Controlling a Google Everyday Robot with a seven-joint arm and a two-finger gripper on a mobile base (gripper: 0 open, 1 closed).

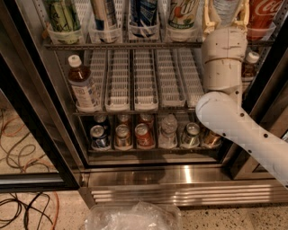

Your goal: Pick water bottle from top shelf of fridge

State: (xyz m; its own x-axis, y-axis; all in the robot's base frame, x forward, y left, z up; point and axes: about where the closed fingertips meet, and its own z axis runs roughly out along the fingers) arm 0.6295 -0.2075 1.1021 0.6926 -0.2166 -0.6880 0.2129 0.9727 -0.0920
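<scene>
The fridge (180, 191) stands open in front of me. Its top shelf (121, 45) is a wire rack with clear plastic lane fronts holding tall soda bottles. The water bottle (225, 8), clear and ribbed, stands upright in the shelf's second lane from the right. My gripper (225, 19) is at that lane, on the end of the white arm (225, 58) rising from the lower right. Its beige fingers (207, 20) are spread, one on each side of the bottle's lower body. The bottle's base is hidden behind the wrist.
A red Coca-Cola bottle (265, 13) stands right of the water bottle, a green-labelled soda (182, 13) to its left. Below are white slatted lanes (144, 81), brown-drink bottles (84, 85), cans (121, 134) and a small clear bottle (168, 130). Cables (22, 211) and a plastic bag (130, 218) lie on the floor.
</scene>
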